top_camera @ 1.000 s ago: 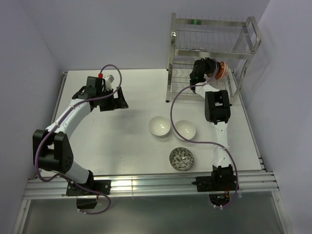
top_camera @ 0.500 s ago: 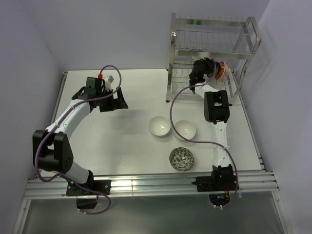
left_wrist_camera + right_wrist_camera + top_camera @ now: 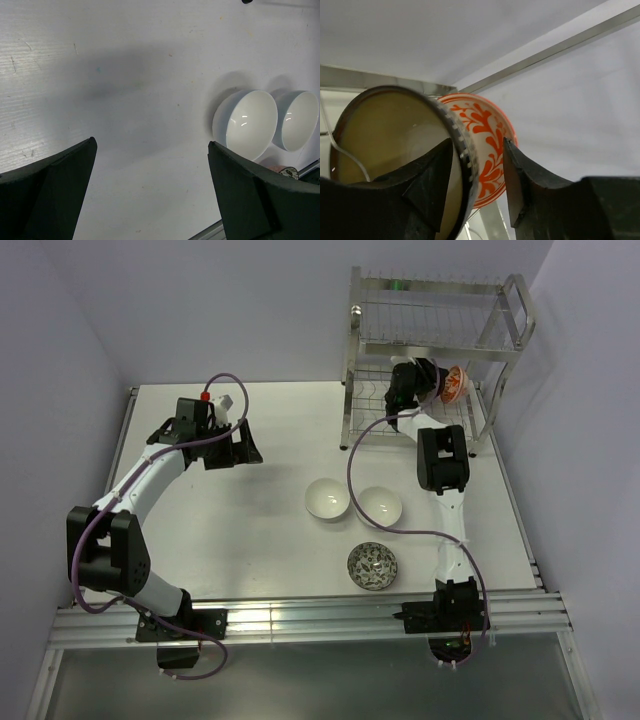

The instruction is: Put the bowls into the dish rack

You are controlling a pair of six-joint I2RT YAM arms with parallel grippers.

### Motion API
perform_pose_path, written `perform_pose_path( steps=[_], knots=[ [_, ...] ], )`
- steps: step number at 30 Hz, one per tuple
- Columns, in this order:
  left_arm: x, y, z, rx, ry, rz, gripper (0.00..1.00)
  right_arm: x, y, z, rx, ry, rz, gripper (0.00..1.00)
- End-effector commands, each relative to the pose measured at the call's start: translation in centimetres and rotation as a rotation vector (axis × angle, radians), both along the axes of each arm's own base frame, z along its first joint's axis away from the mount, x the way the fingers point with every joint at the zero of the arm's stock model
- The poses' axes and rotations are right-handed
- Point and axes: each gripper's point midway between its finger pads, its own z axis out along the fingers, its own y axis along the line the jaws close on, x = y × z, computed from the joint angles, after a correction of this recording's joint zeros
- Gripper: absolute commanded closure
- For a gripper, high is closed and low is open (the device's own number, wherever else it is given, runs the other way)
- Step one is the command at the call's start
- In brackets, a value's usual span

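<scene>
My right gripper [image 3: 428, 380] is inside the lower tier of the silver dish rack [image 3: 516, 310]. In the right wrist view it [image 3: 478, 142] is opening at two bowls close together. One finger is inside the dark brown bowl with tan inside [image 3: 385, 145]. The other is outside it, in front of the orange-red patterned bowl [image 3: 487, 130], which also shows in the top view [image 3: 454, 383]. Two white bowls [image 3: 327, 498] [image 3: 380, 505] and the grey-white patterned bowl [image 3: 372, 565] sit on the table. My left gripper [image 3: 242, 443] is open and empty above the table [image 3: 151, 145].
Rack bars [image 3: 560, 47] run close above the bowls in the rack. In the left wrist view the two white bowls [image 3: 247, 122] [image 3: 297, 120] lie to the right of the fingers. The table's metal rail [image 3: 300, 618] runs along the near edge.
My right gripper has shifted slightly down in the rack's lower tier. The left arm has not moved.
</scene>
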Motion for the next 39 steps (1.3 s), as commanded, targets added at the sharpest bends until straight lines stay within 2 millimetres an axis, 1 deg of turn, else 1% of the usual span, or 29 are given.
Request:
perform_pose_path(
  steps=[1,2,4,5,6,7,8,9,10,11,12,14,15,16,18,20,21,22,23,24,26,27,28,31,32,33,35,37,39],
  knots=[
    [0.8,-0.1,1.9,-0.015,-0.068,-0.009,0.01,-0.5,0.8,4.0,0.049,-0.087,0.016,0.46],
    [0.8,-0.1,1.9,-0.015,-0.068,-0.009,0.00,-0.7,1.0,4.4,0.051,-0.096,0.017,0.44],
    [0.8,-0.1,1.9,-0.017,-0.066,-0.009,0.00,-0.8,1.1,4.2,0.057,-0.090,0.021,0.42],
    [0.8,-0.2,1.9,-0.018,-0.066,-0.010,0.01,-0.9,1.3,4.7,0.062,-0.095,0.028,0.41],
    [0.8,-0.1,1.8,-0.018,-0.064,-0.010,0.01,-1.1,1.5,4.3,0.068,-0.087,0.036,0.40],
    [0.7,-0.2,1.8,-0.020,-0.063,-0.010,0.01,-1.2,1.6,4.4,0.072,-0.088,0.039,0.39],
    [0.6,-0.2,1.9,-0.022,-0.064,-0.010,0.00,-1.3,1.9,4.9,0.079,-0.095,0.046,0.36],
    [0.6,-0.2,1.9,-0.022,-0.064,-0.012,0.00,-1.4,1.9,4.5,0.096,-0.085,0.049,0.35],
    [0.5,-0.3,1.9,-0.025,-0.064,-0.015,0.01,-1.5,2.1,5.1,0.109,-0.091,0.052,0.34],
    [0.5,-0.3,1.8,-0.026,-0.062,-0.016,0.00,-1.6,2.2,5.1,0.122,-0.090,0.058,0.31],
    [0.5,-0.3,1.9,-0.027,-0.062,-0.017,0.00,-1.7,2.4,4.6,0.146,-0.076,0.065,0.29],
    [0.5,-0.3,2.0,-0.026,-0.064,-0.015,0.01,-1.8,3.0,5.2,0.165,-0.086,0.091,0.26],
    [0.6,-0.3,2.1,-0.027,-0.069,-0.017,0.01,-2.0,3.2,4.8,0.164,-0.071,0.098,0.25],
    [0.6,-0.3,2.2,-0.026,-0.071,-0.016,0.00,-2.1,3.5,5.2,0.166,-0.078,0.110,0.25],
    [0.6,-0.3,2.4,-0.026,-0.074,-0.016,0.00,-2.3,4.1,4.9,0.168,-0.065,0.126,0.23],
    [0.6,-0.2,2.4,-0.023,-0.072,-0.017,0.01,-2.3,4.5,5.1,0.173,-0.064,0.143,0.22],
    [0.7,-0.2,2.5,-0.023,-0.074,-0.017,0.01,-2.4,4.9,4.8,0.184,-0.053,0.152,0.21],
    [0.6,-0.2,2.6,-0.023,-0.075,-0.017,0.00,-2.6,4.9,5.2,0.186,-0.056,0.155,0.21],
    [0.6,-0.2,2.6,-0.023,-0.075,-0.017,0.01,-2.6,5.3,5.1,0.197,-0.053,0.170,0.20],
    [0.6,-0.2,2.6,-0.024,-0.077,-0.017,0.00,-2.9,5.4,4.7,0.198,-0.037,0.176,0.19],
    [0.6,-0.2,2.8,-0.024,-0.080,-0.017,0.01,-3.2,5.9,5.2,0.206,-0.039,0.194,0.16],
    [0.6,-0.2,2.7,-0.023,-0.080,-0.016,0.00,-3.5,6.0,4.7,0.208,-0.026,0.200,0.16],
    [0.6,-0.2,2.8,-0.022,-0.087,-0.016,0.00,-3.8,6.2,5.4,0.214,-0.033,0.211,0.14],
    [0.5,-0.1,2.7,-0.018,-0.086,-0.016,0.01,-4.6,6.5,5.0,0.236,-0.013,0.228,0.14],
    [0.4,-0.1,2.7,-0.018,-0.086,-0.018,0.00,-5.0,6.6,5.8,0.241,-0.023,0.235,0.13],
    [0.3,-0.1,2.7,-0.017,-0.087,-0.019,0.00,-5.4,6.8,5.2,0.252,-0.005,0.241,0.13],
    [0.2,0.0,2.8,-0.013,-0.094,-0.020,0.00,-6.1,6.9,5.3,0.274,0.002,0.251,0.12],
    [0.1,0.0,2.9,-0.010,-0.100,-0.030,0.00,-6.6,7.2,4.9,0.289,0.030,0.274,0.12],
    [0.2,0.1,2.9,-0.003,-0.103,-0.036,0.01,-7.5,7.3,4.4,0.314,0.058,0.281,0.11]
  ],
)
